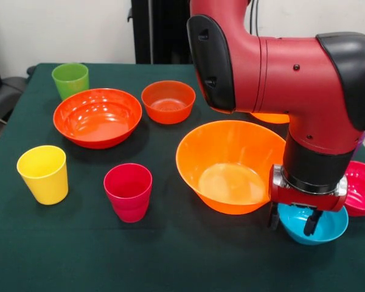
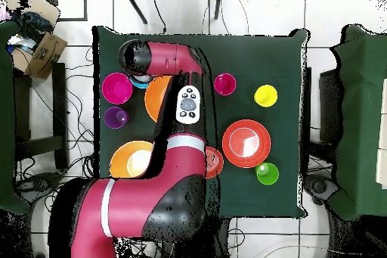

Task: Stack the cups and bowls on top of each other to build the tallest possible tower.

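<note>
My gripper (image 1: 291,219) hangs low at the blue small bowl (image 1: 319,228), open. One finger (image 1: 272,216) is outside the bowl's rim and the other is inside it. A large orange bowl (image 1: 230,165) stands just beside it, and a magenta bowl (image 1: 362,188) sits on the other side. A second large orange bowl (image 2: 130,159) is mostly hidden behind the arm in the front view. The wide red-orange bowl (image 1: 97,117), small red-orange bowl (image 1: 168,101), green cup (image 1: 70,79), yellow cup (image 1: 43,174) and crimson-pink cup (image 1: 128,191) stand apart. The purple cup (image 2: 115,117) shows from overhead. Nothing is stacked.
The dark green table (image 1: 182,261) ends close to the blue and magenta bowls. The arm's bulky red body (image 1: 280,73) covers that side of the table. Chairs (image 2: 363,119) and a cardboard box (image 2: 47,51) stand on the floor around the table.
</note>
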You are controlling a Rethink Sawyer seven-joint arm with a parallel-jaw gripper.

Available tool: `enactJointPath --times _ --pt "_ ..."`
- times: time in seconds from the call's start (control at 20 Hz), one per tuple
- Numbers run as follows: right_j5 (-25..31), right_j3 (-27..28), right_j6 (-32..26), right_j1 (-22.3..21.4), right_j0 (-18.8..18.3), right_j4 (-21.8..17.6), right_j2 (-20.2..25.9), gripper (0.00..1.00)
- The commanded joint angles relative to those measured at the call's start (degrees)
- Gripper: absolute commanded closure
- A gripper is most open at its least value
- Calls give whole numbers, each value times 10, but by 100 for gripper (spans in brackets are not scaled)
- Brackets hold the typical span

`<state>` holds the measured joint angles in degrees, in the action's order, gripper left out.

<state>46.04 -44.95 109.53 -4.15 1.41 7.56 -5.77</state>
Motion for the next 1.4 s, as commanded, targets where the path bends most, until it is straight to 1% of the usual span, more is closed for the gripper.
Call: enactJointPath --times 0.05,0.35,0.6,0.75,0.95,1.4 --pt "51 -44 -174 -9 -12 -60 76 0" --pt "53 -50 -168 -11 -14 -80 82 0" --pt "64 -48 -162 -6 -10 -98 74 0" --pt "60 -56 -153 -7 -8 -108 71 0" --pt "47 -84 -151 -16 -11 -116 79 0" --pt "29 -105 -165 -15 -22 -128 105 0"
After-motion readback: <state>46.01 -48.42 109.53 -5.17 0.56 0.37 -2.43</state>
